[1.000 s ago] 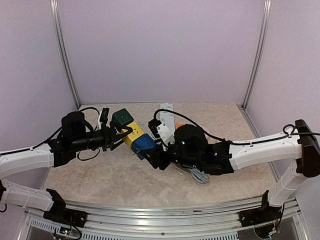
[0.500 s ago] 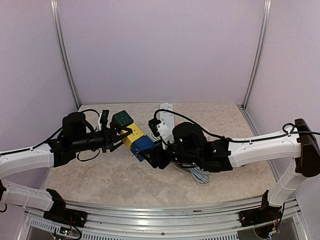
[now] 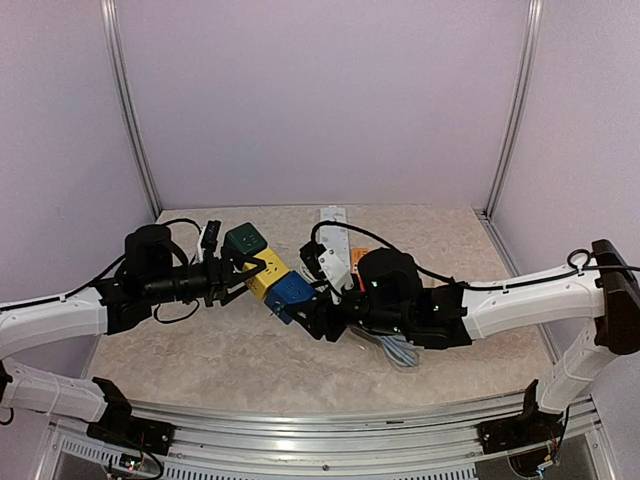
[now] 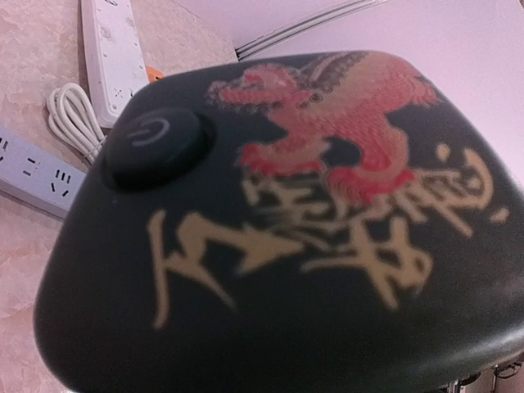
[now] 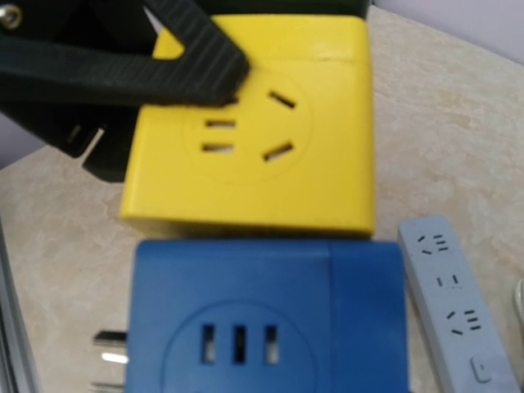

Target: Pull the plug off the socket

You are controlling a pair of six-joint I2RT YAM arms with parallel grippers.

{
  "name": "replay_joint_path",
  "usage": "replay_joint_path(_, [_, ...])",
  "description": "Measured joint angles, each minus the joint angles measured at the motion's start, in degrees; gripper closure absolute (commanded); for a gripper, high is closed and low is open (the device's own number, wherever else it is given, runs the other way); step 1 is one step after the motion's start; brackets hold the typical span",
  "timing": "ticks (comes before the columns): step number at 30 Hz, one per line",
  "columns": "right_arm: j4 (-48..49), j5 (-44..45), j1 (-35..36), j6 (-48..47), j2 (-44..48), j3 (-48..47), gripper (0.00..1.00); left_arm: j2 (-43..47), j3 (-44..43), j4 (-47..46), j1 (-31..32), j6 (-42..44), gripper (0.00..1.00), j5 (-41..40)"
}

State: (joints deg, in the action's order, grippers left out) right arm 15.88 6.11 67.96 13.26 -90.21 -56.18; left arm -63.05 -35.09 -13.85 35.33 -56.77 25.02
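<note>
Beige tabletop [image 3: 200,350], lilac walls [image 3: 320,100]; left hand [image 3: 240,275] grips yellow cube [image 3: 264,270], right hand [image 3: 308,312] blue cube [image 3: 290,290].

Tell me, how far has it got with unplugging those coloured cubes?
Done: both arms have hold, the left gripper on the yellow cube, the right gripper apparently on the blue cube. In hand: the pull itself; the cubes look edge to edge, though bare prongs show on the blue one. Left: a clear gap between them.
</note>
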Motion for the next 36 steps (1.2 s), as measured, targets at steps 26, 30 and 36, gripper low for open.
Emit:
replay_joint_path(26, [-4.22, 3.69, 0.87, 5.38, 0.09, -2.54, 1.00, 1.49, 0.00, 0.70, -0.04, 0.17, 0.65, -0.13])
replay_joint_path(30, [-4.85, 2.62, 0.37, 6.23, 0.09, -2.78, 1.00, 1.49, 0.00, 1.20, -0.04, -0.68, 0.65, -0.28])
replay_joint_path(36, [-5.25, 1.64, 0.02, 6.38, 0.09, -2.91, 1.00, 1.49, 0.00, 1.49, -0.04, -1.14, 0.65, -0.37])
